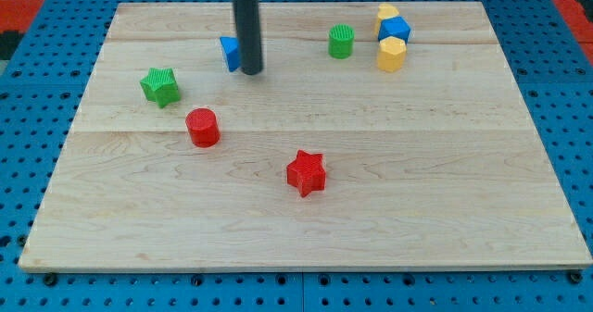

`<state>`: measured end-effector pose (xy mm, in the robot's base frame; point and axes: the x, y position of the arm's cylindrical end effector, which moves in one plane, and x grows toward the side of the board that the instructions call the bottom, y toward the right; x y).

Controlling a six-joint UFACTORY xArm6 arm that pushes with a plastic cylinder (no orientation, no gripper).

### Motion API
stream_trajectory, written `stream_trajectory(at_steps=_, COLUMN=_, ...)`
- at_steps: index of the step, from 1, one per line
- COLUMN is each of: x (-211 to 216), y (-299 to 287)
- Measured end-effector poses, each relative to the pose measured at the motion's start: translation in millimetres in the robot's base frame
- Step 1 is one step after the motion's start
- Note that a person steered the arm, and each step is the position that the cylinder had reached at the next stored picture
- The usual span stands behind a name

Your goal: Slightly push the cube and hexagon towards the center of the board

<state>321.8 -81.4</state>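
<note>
A blue cube [395,30] sits near the view's top right, between a yellow block [387,14] behind it and a yellow hexagon [391,54] just below it; the three are close together. My tip [251,71] rests on the board in the upper left-centre, far to the left of the cube and hexagon. It stands right beside a small blue block [229,52], which the rod partly hides.
A green cylinder [341,42] stands left of the cube. A green star [160,86] lies at the view's left, a red cylinder [202,127] below it, and a red star [306,172] near the middle. The wooden board [445,210] sits on a blue pegboard.
</note>
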Motion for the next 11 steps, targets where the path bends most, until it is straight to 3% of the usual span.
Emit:
stream_trajectory(at_steps=1, x=-23, y=14)
stream_trajectory(at_steps=3, x=-4, y=170)
stream_trajectory(at_steps=5, x=15, y=175)
stream_trajectory(at_steps=6, x=48, y=209)
stream_trajectory(at_steps=7, x=27, y=258)
stream_trajectory(at_steps=9, x=-104, y=289)
stream_trajectory(at_steps=11, x=-115, y=231)
